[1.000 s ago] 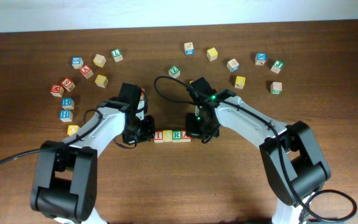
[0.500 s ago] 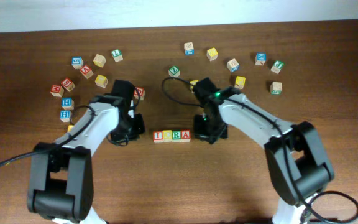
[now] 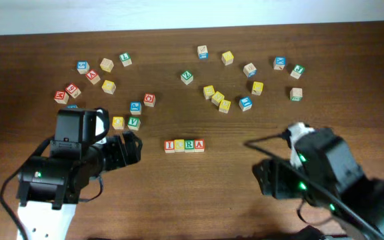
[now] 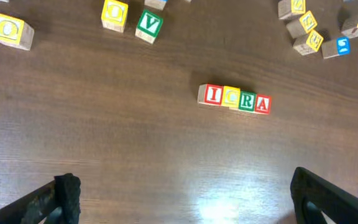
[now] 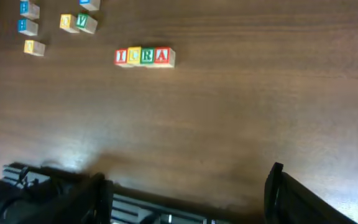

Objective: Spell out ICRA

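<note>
Four wooden cubes stand touching in a straight row (image 3: 184,145) at the middle of the table: red I (image 3: 170,146), yellow C (image 3: 179,146), green R (image 3: 189,145), red A (image 3: 199,145). The left wrist view has the row (image 4: 234,99) ahead and right of centre; in the right wrist view the row (image 5: 145,56) lies far ahead. My left gripper (image 3: 131,148) is left of the row, well apart from it, open and empty (image 4: 185,205). My right gripper (image 3: 264,180) hangs to the right and nearer the front, also open and empty (image 5: 188,196).
Loose letter cubes lie behind the row. A yellow cube (image 3: 118,123) and a green V cube (image 3: 134,123) are closest to my left gripper. A cluster of yellow and blue cubes (image 3: 217,99) sits behind the row. More cubes are scattered at the far left (image 3: 93,77) and far right (image 3: 280,63).
Both arms have drawn back from the ends of the row toward the front of the table. Both grippers, shut before, now stand open. The row has stayed put.
</note>
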Robot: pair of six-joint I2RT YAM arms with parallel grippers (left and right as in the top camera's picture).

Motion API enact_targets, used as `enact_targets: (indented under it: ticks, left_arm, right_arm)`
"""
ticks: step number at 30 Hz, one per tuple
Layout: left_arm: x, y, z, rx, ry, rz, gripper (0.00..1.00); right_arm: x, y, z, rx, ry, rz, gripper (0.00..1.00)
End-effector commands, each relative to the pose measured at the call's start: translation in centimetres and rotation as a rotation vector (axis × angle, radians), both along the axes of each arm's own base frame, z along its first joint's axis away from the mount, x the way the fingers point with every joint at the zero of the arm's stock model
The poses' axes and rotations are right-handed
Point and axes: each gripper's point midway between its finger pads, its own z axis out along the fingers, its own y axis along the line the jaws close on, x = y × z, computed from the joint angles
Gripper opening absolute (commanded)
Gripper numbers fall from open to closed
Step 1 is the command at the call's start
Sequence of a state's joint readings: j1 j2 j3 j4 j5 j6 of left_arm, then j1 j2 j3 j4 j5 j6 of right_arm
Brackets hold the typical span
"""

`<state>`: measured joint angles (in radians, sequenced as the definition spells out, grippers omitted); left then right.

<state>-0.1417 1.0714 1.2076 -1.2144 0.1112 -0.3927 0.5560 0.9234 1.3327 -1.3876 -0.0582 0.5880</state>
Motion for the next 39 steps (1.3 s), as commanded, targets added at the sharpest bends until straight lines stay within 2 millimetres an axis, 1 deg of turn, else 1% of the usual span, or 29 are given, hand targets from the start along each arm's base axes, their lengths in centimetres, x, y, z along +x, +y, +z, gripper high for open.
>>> enact_targets:
  ticks: [1,2,3,6,20,22,25,26,28,31,34,37,39]
  left_arm:
    - [-0.1,0.2,0.3,0.008,-0.006,0.0,0.99]
    - [-0.1,0.2,0.3,0.008,-0.006,0.0,0.99]
    - [-0.1,0.2,0.3,0.008,-0.006,0.0,0.99]
    - [-0.1,0.2,0.3,0.008,-0.005,0.0,0.99]
    - [-0.1,0.2,0.3,0.008,-0.006,0.0,0.99]
    - [-0.1,0.2,0.3,0.008,-0.006,0.0,0.99]
    - [-0.1,0.2,0.3,0.008,-0.006,0.0,0.99]
    - [-0.1,0.2,0.3,0.008,-0.006,0.0,0.99]
    - [-0.1,0.2,0.3,0.008,-0.006,0.0,0.99]
    - [-0.1,0.2,0.3,0.008,-0.006,0.0,0.99]
    - [-0.1,0.2,0.3,0.008,-0.006,0.0,0.99]
    - [-0.1,0.2,0.3,0.008,-0.006,0.0,0.99]
    - [-0.1,0.2,0.3,0.008,-0.006,0.0,0.99]
  right_arm:
    - [-1.4,-1.8,-0.3,-0.017,-0.028,-0.051,0.77]
    - [-1.8,-2.1,-0.3,-0.01,-0.04,-0.053,0.83]
    - [-2.1,-2.3,-0.4,-0.012,-0.037,-0.052,0.98]
    - [-2.2,-2.3,-0.7,-0.023,-0.02,-0.052,0.98]
    - [-2.2,-2.3,-0.7,-0.024,-0.02,-0.047,0.98]
    - [-1.6,-3.2,-0.7,-0.066,-0.053,-0.084,0.98]
    - [-1.0,-4.6,-1.2,-0.058,-0.086,-0.167,0.98]
    - [-0.5,-5.2,-1.7,-0.05,-0.125,-0.198,0.98]
    - [1.2,-4.7,-1.6,-0.023,-0.285,-0.121,0.98]
    - [2.3,-5.0,-1.9,-0.022,-0.422,-0.101,0.98]
    - [3.0,-5.7,-2.6,-0.036,-0.551,-0.104,0.98]
    - [3.2,-6.5,-3.4,-0.04,-0.638,-0.134,0.98]
    - [3.4,-6.7,-4.1,-0.052,-0.729,-0.123,0.98]
